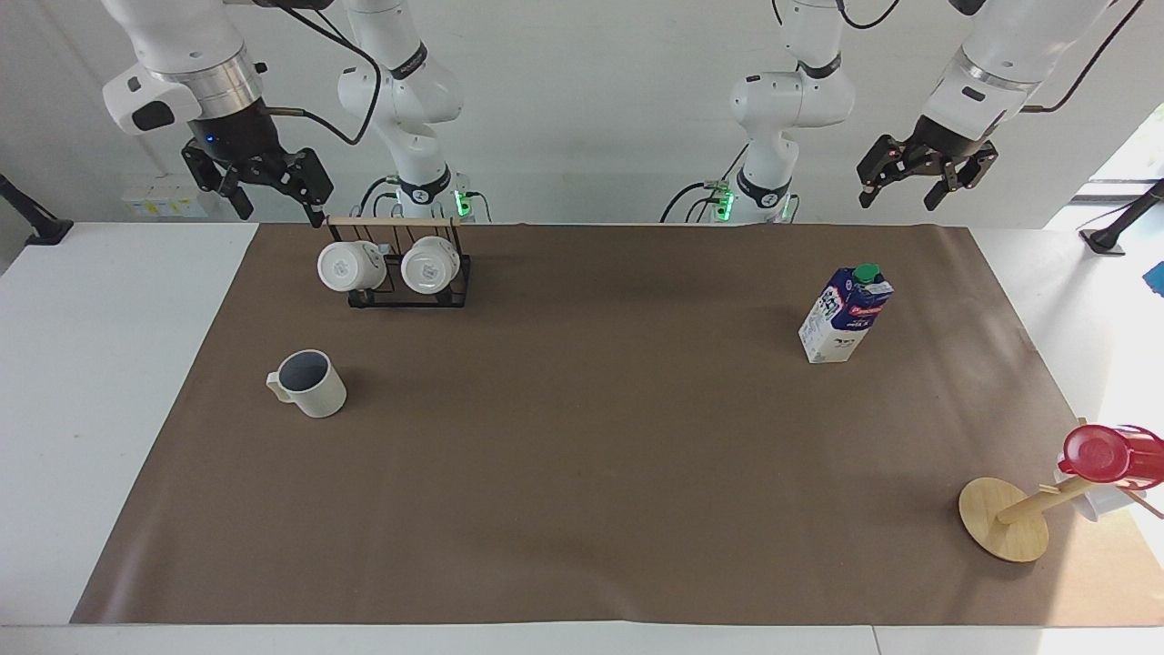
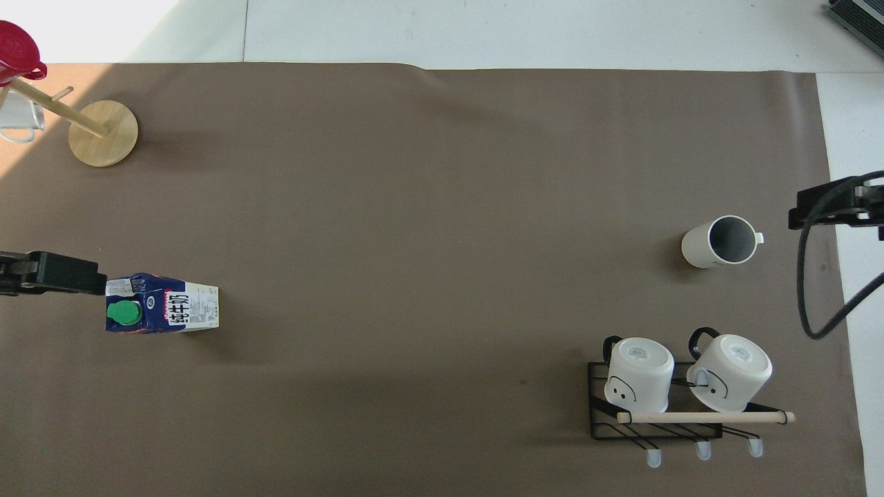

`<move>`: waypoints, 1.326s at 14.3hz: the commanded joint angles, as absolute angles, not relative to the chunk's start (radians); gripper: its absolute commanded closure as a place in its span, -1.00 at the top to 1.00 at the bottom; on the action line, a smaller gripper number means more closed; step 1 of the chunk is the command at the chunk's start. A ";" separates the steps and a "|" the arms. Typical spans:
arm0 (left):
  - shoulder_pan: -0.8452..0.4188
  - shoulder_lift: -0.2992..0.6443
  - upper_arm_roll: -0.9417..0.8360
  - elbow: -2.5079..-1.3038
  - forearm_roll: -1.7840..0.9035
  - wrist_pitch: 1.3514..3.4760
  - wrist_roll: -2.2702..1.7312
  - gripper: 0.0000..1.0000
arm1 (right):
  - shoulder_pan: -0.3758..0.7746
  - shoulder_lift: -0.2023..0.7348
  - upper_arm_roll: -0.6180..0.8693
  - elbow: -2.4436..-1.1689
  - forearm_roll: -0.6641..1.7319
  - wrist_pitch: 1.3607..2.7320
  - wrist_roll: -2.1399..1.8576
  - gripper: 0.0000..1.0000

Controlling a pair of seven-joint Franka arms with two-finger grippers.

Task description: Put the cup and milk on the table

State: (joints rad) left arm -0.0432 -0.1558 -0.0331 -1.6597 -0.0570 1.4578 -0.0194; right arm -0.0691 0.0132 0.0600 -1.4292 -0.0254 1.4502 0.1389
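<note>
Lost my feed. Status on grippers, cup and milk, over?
Left gripper and right gripper both open, raised, holding nothing. Cup and milk upright on the table, apart. Nothing in the way.

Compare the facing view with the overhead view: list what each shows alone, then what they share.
Facing view only: both arms, cut off at the top, with the left gripper and right gripper raised and open, neither holding anything.

Overhead view only: face markings on the two white mugs.

Both: the cup and the milk standing upright on the table, at opposite ends, plus the black rack and wooden stand.
</note>
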 commanded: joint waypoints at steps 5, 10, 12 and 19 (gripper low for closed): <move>-0.031 -0.153 -0.037 -1.647 -0.048 1.460 -0.020 1.00 | -0.083 0.000 0.066 -1.442 -0.021 1.442 0.120 1.00; -0.028 -0.153 -0.034 -1.647 -0.048 1.460 -0.025 1.00 | -0.083 0.000 0.064 -1.442 -0.021 1.443 0.120 1.00; -0.028 -0.155 -0.034 -1.651 -0.048 1.460 -0.023 1.00 | -0.083 0.000 0.066 -1.442 -0.021 1.443 0.120 1.00; -0.031 -0.153 -0.035 -1.651 -0.049 1.473 -0.026 1.00 | -0.083 0.000 0.066 -1.442 -0.021 1.442 0.120 1.00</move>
